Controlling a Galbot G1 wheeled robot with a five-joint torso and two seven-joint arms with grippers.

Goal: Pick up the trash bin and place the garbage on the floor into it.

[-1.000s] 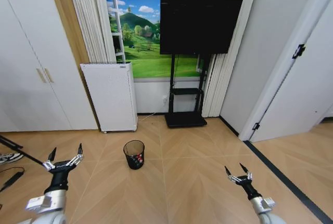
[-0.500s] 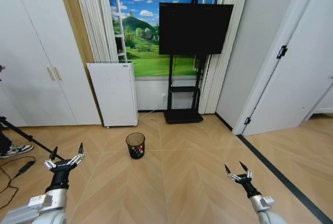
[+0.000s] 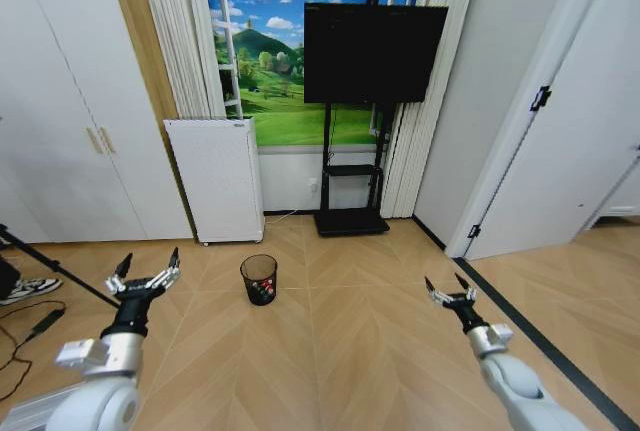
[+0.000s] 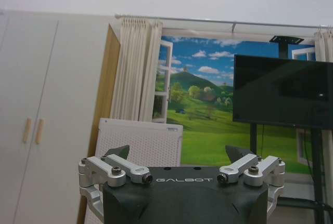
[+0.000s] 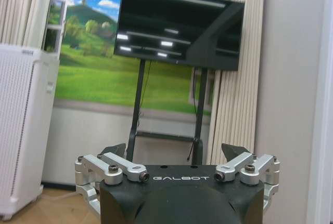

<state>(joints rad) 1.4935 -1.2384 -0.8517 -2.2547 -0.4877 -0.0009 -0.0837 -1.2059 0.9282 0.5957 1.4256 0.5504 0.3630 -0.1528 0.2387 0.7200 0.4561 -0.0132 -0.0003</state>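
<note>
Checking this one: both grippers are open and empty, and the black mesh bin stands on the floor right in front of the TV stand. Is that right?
Not quite. In the head view the trash bin stands on the floor in front of the white perforated appliance, not the TV stand, which is further to the robot's right. The rest holds: the left gripper and right gripper are both open and empty.

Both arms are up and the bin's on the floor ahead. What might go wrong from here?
1. The trash bin already holds red items and stands free on the floor; a clumsy grab could tip it and spill them.
2. The left gripper and right gripper, both open, sit well short of it.
3. A black cable lies near the left side, a likely snag.
</note>
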